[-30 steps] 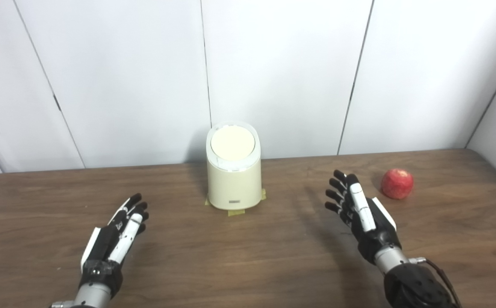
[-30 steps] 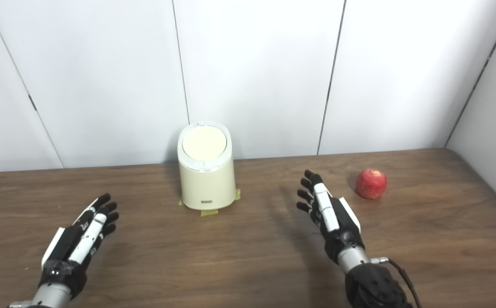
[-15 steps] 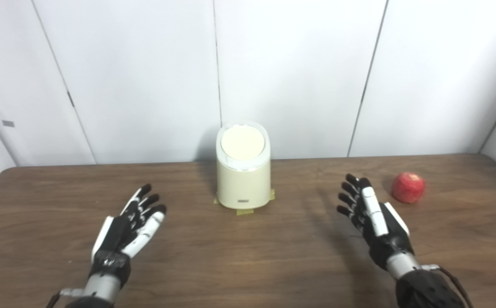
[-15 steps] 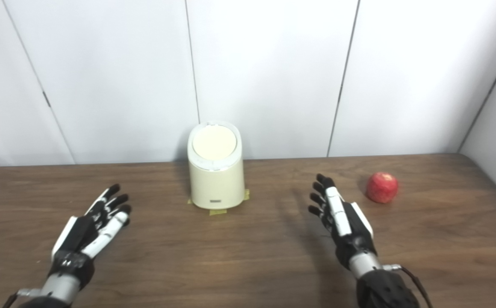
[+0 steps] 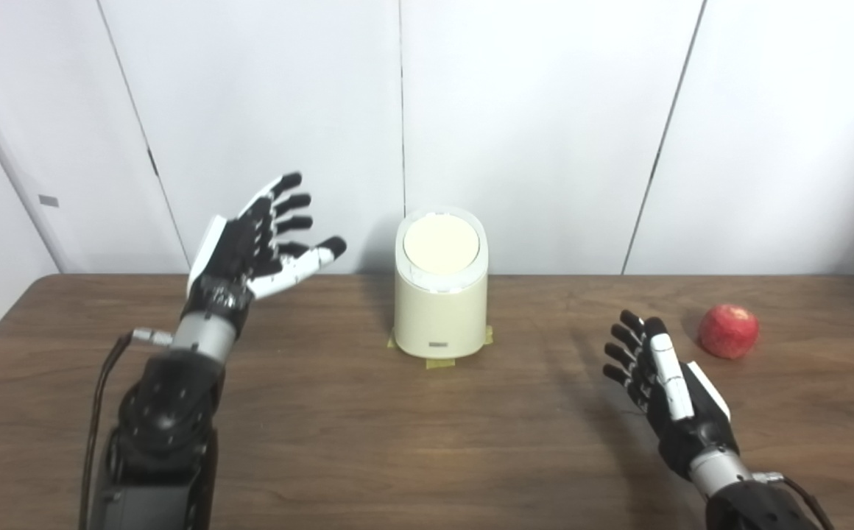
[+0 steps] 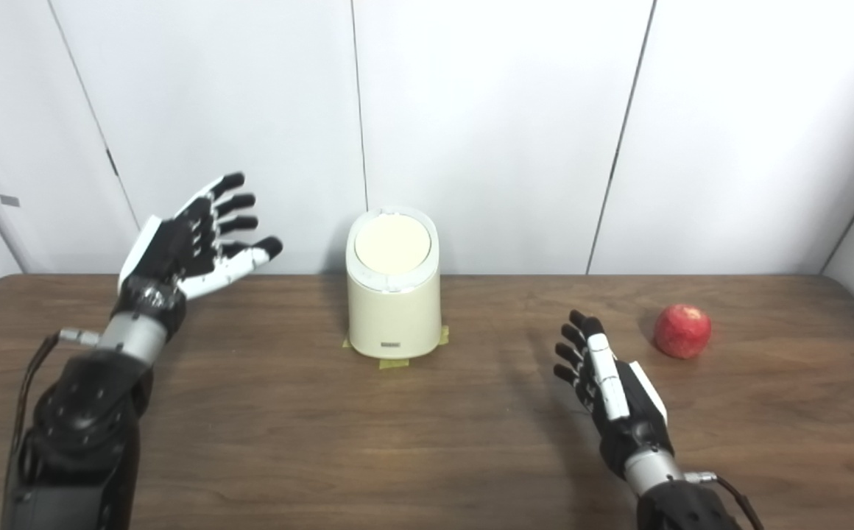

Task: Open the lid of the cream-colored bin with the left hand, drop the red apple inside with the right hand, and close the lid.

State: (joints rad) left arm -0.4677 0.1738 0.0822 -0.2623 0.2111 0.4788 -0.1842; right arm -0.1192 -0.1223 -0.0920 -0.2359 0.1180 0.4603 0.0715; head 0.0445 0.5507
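1. The left hand, empty with fingers spread, hung level with the closed lid of the cream bin; a sideways sweep might tip the bin.
2. The right hand, also empty and spread, waited near the red apple on the table.
3. A second earlier, the left hand had lain low over the table.

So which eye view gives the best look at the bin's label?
The left eye view: the small label low on the cream-colored bin faces that camera nearly square. The right eye view shows it too, slightly off-centre. Its text is unreadable in both.
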